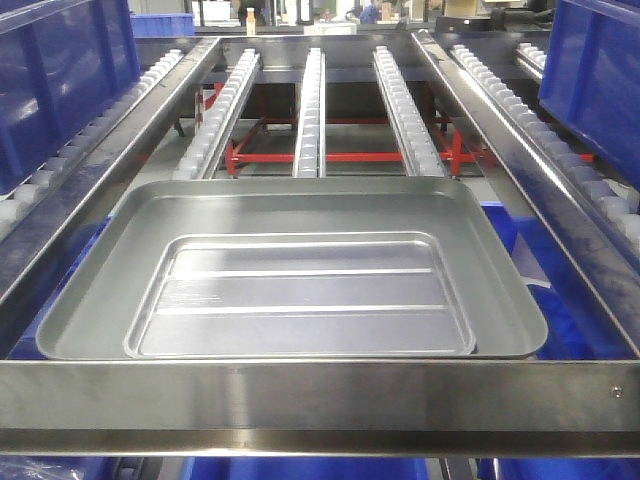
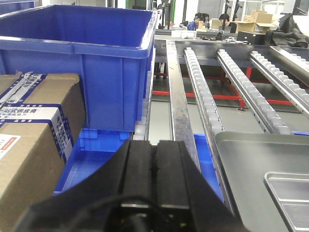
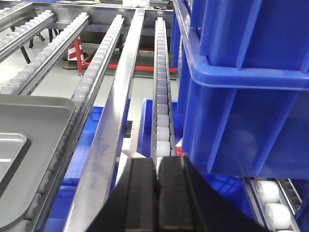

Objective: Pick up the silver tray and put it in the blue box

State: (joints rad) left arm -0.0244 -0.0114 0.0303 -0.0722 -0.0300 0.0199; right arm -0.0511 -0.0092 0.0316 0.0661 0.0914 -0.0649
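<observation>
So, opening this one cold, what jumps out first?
First is the silver tray with a ribbed inner panel, lying at the centre of the front view, on the roller rails. Next come the blue plastic bins on either side. A deep blue box stands at the left with a cardboard carton beside it, and another blue crate stands at the right.
</observation>
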